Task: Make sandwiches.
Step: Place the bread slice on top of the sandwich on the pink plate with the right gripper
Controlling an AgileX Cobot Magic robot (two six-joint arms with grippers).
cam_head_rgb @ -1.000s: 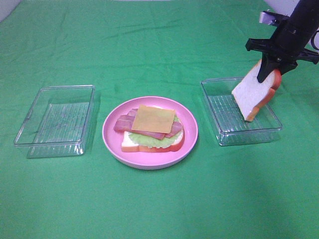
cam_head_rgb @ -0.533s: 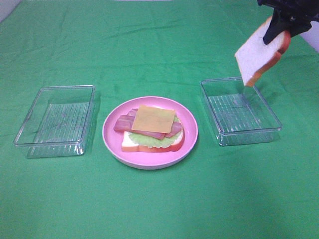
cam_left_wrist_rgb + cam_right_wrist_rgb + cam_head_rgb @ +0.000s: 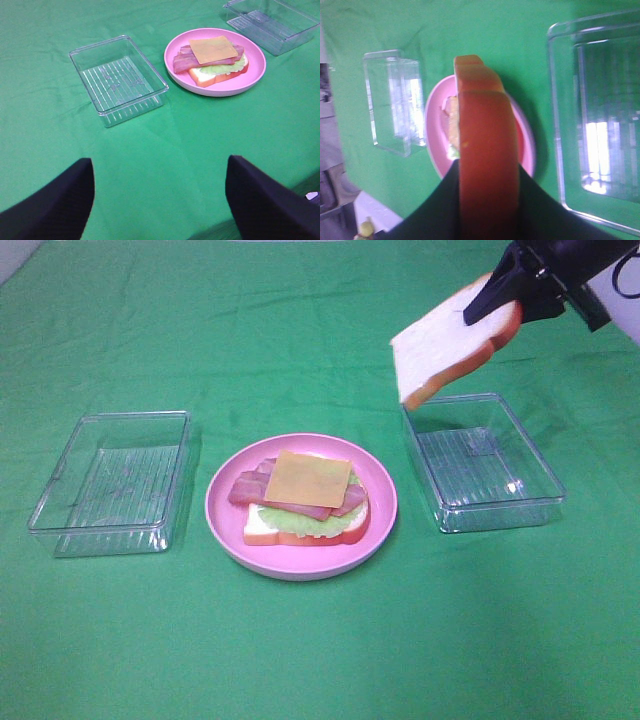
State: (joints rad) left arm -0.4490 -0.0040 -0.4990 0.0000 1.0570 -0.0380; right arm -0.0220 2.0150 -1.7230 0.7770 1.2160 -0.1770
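Clear plastic forms the left tray (image 3: 112, 480), which sits far to the left of the working hand and holds nothing. The left gripper (image 3: 159, 200) rests well back from it, jaws spread wide, gripping nothing.

Next comes the pink plate (image 3: 226, 526), below and to the left of the working hand. It carries the open sandwich (image 3: 305, 502): bottom bread, lettuce, bacon and a cheese square (image 3: 308, 479) on top.

The bread slice (image 3: 447, 349) has changed most. A second ago it stood tilted in the right tray (image 3: 485, 462); now it is raised, tilted flatter and shifted toward the plate. The right gripper (image 3: 497, 297) is clamped tight on the crust edge of the slice.

Judgement: the lift from the tray is complete and the carry is under way. Remaining work is to bring the slice over the cheese, level it and release.
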